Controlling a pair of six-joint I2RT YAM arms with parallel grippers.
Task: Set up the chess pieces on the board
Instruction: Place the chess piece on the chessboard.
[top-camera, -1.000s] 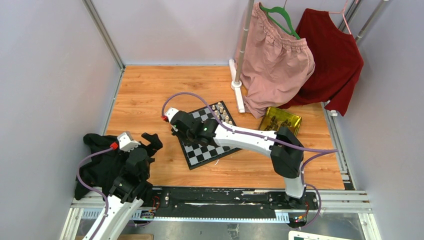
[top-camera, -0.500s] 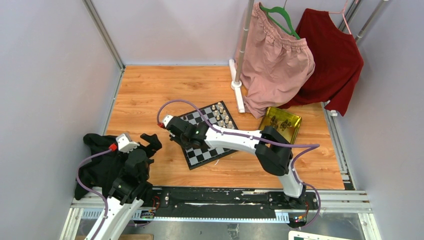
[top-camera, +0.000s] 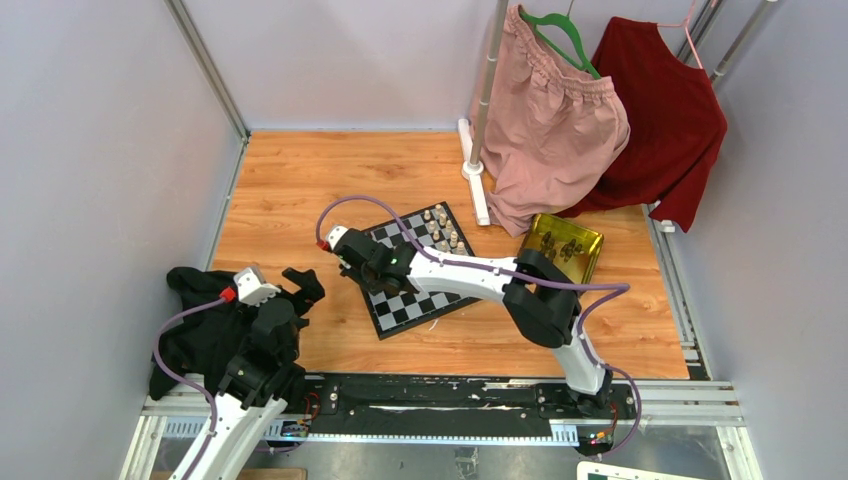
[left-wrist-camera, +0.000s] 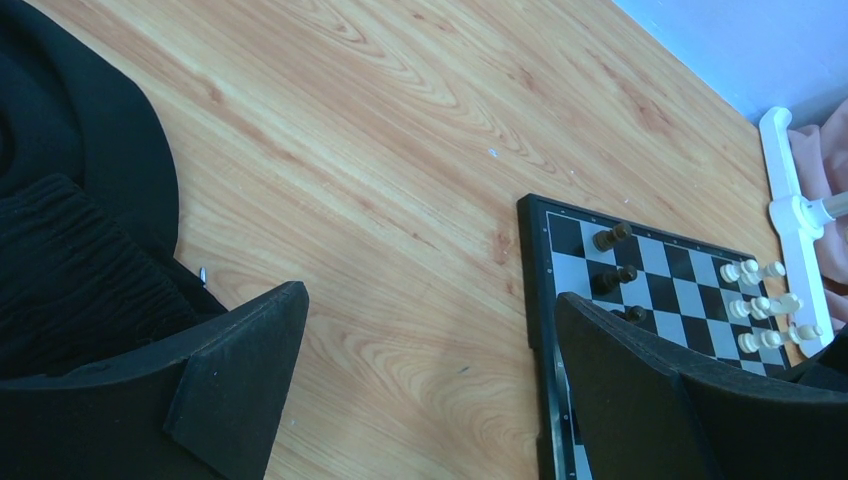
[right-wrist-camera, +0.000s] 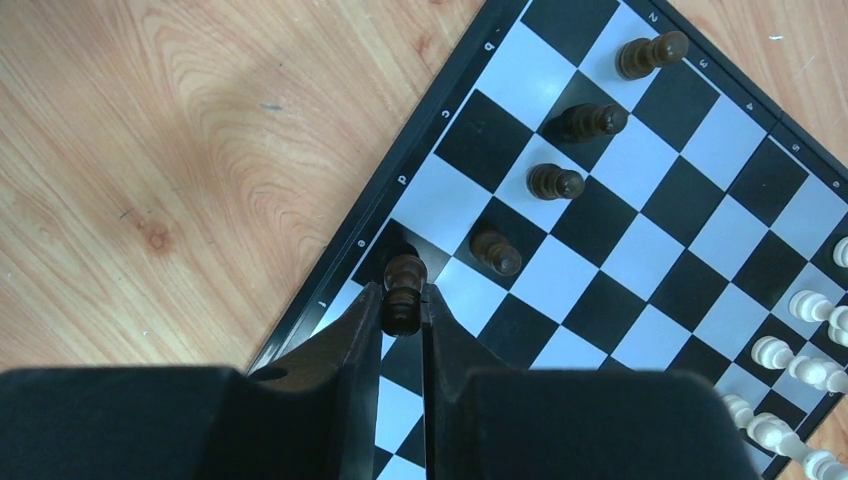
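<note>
The chessboard (top-camera: 440, 300) lies mid-table, also in the left wrist view (left-wrist-camera: 560, 226) and the right wrist view (right-wrist-camera: 690, 200). My right gripper (right-wrist-camera: 401, 300) is shut on a dark chess piece (right-wrist-camera: 402, 292), held over the board's left edge squares; in the top view it sits at the board's left side (top-camera: 362, 272). Several dark pieces stand in a diagonal row on the board (right-wrist-camera: 556, 182), some seen in the left wrist view (left-wrist-camera: 612, 236). Cream-white pieces (right-wrist-camera: 800, 305) stand at the board's far side (top-camera: 441, 222). My left gripper (left-wrist-camera: 425, 345) is open and empty over bare wood near a black cloth (top-camera: 205, 320).
A gold tray (top-camera: 565, 242) holding a few dark pieces lies right of the board. A white rack base (top-camera: 474, 170) stands behind the board, with pink (top-camera: 550, 120) and red (top-camera: 665, 110) garments hanging. Grey walls enclose the table.
My right gripper has moved down over the board's left edge, still holding the dark piece. The left arm has stayed in place.
</note>
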